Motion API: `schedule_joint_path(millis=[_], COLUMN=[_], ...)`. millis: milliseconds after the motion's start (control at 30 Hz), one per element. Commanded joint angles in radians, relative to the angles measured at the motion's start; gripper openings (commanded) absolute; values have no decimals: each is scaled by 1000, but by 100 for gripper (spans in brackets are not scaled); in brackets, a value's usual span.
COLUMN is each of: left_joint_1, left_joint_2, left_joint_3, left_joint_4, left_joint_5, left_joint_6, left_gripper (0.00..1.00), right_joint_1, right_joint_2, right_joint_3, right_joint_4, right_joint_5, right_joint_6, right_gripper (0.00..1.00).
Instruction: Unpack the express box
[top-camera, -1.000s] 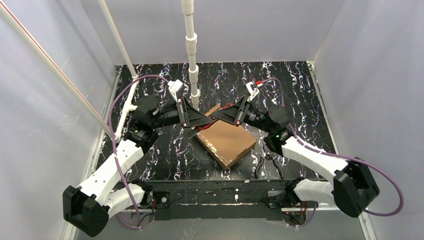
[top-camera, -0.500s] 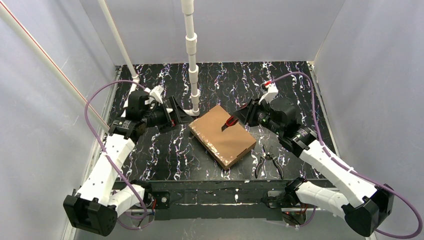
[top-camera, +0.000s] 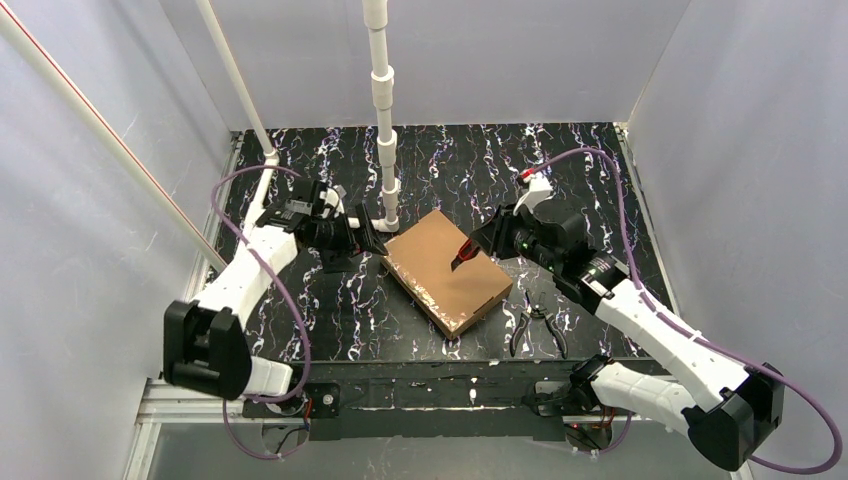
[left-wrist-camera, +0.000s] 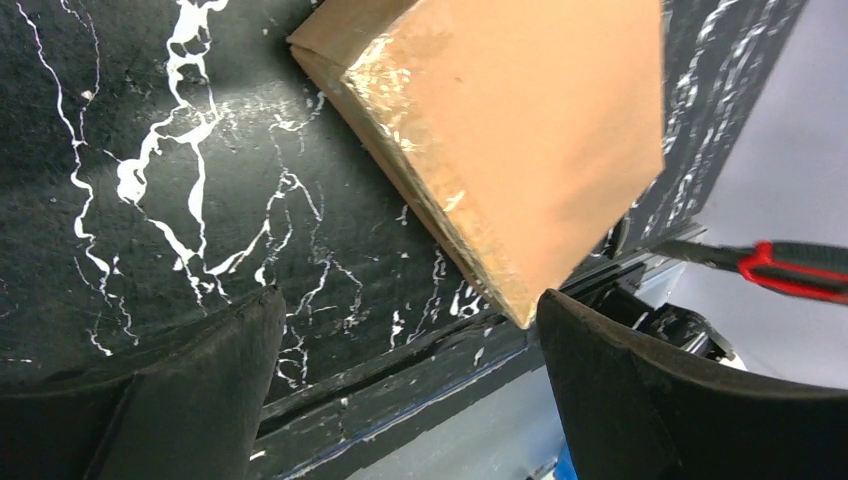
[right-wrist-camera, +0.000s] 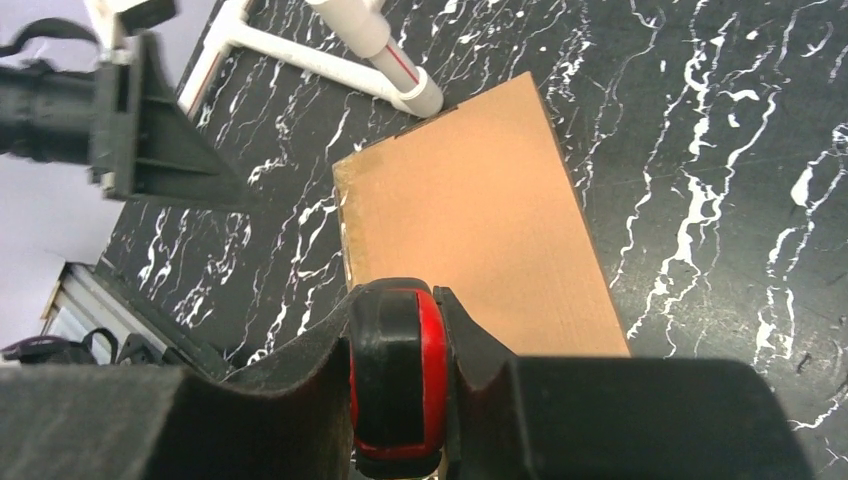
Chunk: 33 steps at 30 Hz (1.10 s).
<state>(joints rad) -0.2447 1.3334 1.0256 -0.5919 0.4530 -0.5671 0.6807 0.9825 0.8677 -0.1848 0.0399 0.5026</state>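
Where your left arm reaches in from the left side, the left gripper (top-camera: 372, 240) stands released, its two black fingers (left-wrist-camera: 180, 400) spread wide with nothing between them, just beside the left corner of the express box (top-camera: 445, 270). You see that box lying flat and closed near the middle of the black marbled table (top-camera: 600, 170), turned diagonally, with whitish scuffs along its near-left edge. Behind its left corner stands a white pipe post (top-camera: 385, 130). Over the lid's right half your right gripper (top-camera: 480, 238) is clenched on a red-and-black cutter (right-wrist-camera: 398, 370), tip angled down toward the cardboard; whether it touches, you cannot tell. Right of the box, near the front edge, lie pliers (top-camera: 537, 328), apart from it.
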Motion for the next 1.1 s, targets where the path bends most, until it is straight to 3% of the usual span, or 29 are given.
schedule_joint_path(millis=[0, 133, 300, 600, 767, 1067], left_joint_1=[5, 4, 4, 9, 41, 50], left_joint_2=[92, 143, 110, 177, 246, 345], left_joint_3=[49, 32, -39, 0, 47, 45], left_joint_4=[-9, 27, 137, 157, 186, 255], left_joint_5=[11, 92, 143, 135, 184, 229], left_joint_6=[75, 138, 138, 48, 5, -13], left_gripper=[93, 87, 88, 87, 72, 60], right_joint_1=[-3, -1, 30, 238, 269, 350], right_joint_2=[-27, -8, 40, 180, 269, 375], right_joint_3=[-13, 9, 21, 92, 155, 244], right_joint_4=[94, 86, 101, 173, 227, 291], right_joint_5=[-87, -146, -235, -90, -69, 123], right_joint_6=[-30, -72, -104, -176, -205, -344], right_gripper=[1, 1, 1, 1, 1, 1])
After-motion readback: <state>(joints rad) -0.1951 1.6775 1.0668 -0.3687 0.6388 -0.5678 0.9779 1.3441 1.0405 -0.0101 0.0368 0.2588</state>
